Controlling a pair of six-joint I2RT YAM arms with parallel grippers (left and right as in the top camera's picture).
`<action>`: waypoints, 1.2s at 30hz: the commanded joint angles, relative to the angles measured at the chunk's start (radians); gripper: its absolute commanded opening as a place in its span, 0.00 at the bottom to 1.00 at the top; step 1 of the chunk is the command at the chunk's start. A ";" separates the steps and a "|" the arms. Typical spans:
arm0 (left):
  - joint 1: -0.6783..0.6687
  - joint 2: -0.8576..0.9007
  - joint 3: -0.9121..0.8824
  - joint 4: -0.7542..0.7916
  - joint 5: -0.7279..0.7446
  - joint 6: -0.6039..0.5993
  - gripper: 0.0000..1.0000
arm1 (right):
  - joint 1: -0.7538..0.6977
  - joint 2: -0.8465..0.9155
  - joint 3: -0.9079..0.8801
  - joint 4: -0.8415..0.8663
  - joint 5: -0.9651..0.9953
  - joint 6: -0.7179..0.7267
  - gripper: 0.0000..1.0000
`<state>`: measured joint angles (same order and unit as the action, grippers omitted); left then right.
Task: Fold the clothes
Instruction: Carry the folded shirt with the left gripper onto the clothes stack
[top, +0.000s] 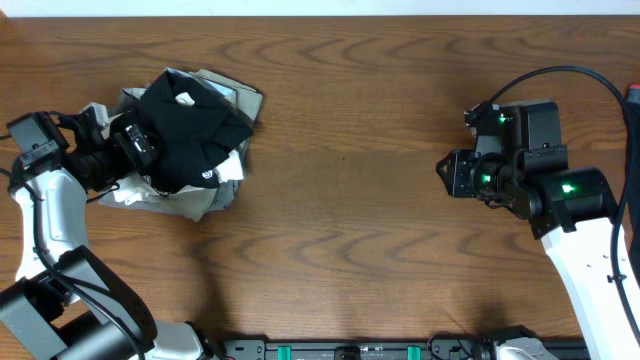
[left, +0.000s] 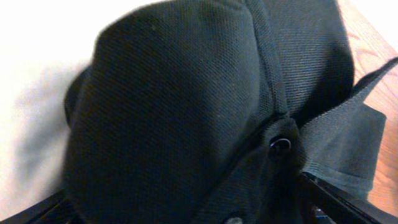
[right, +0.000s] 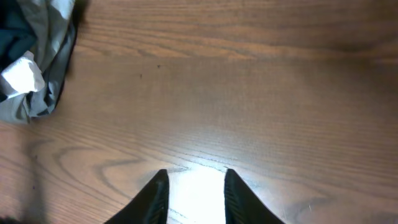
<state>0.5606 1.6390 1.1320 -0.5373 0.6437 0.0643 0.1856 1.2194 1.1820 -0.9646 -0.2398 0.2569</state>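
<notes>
1. The pile of clothes (top: 190, 140) lies bunched on the left part of the table (top: 380, 240), not flat and not folded.
2. A black shirt (top: 190, 130) sits crumpled on top of the pile. A small white label (top: 186, 98) shows near its upper edge and a small round white mark (top: 210, 172) near its lower edge.
3. A grey garment (top: 225, 95) and a white garment (top: 130, 195) stick out from under the black shirt at the pile's rim.
4. The left gripper (top: 140, 145) is at the left edge of the pile, pushed against the black shirt.
5. In the left wrist view the black shirt fills nearly the whole picture. Its knit is textured, and a dark button (left: 280, 144) sits on a seam.
6. In that view the left gripper's fingers (left: 339, 200) appear only at the bottom corners, spread wide. The black cloth bulges between them, so this gripper looks released rather than clenched.
7. White cloth (left: 31, 124) shows blurred at the left of that view.
8. The right gripper (top: 443, 175) hangs over bare table on the right, well apart from the pile.
9. In the right wrist view its two fingers (right: 155, 199) stand apart with only wood between them, so it is released and grasps nothing. The pile's edge shows in the upper left corner.
</notes>
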 joint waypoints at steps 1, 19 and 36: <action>0.002 -0.038 0.042 -0.045 -0.032 -0.040 0.98 | 0.009 -0.050 -0.002 0.022 -0.014 0.003 0.31; -0.371 -0.738 0.325 -0.590 -0.319 0.073 0.98 | 0.009 -0.363 -0.002 0.274 -0.063 -0.116 0.99; -0.375 -0.858 0.296 -0.660 -0.394 0.073 0.98 | 0.009 -0.363 -0.002 0.111 -0.230 -0.115 0.99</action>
<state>0.1886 0.7773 1.4345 -1.1969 0.2619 0.1314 0.1864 0.8593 1.1801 -0.8501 -0.3698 0.1513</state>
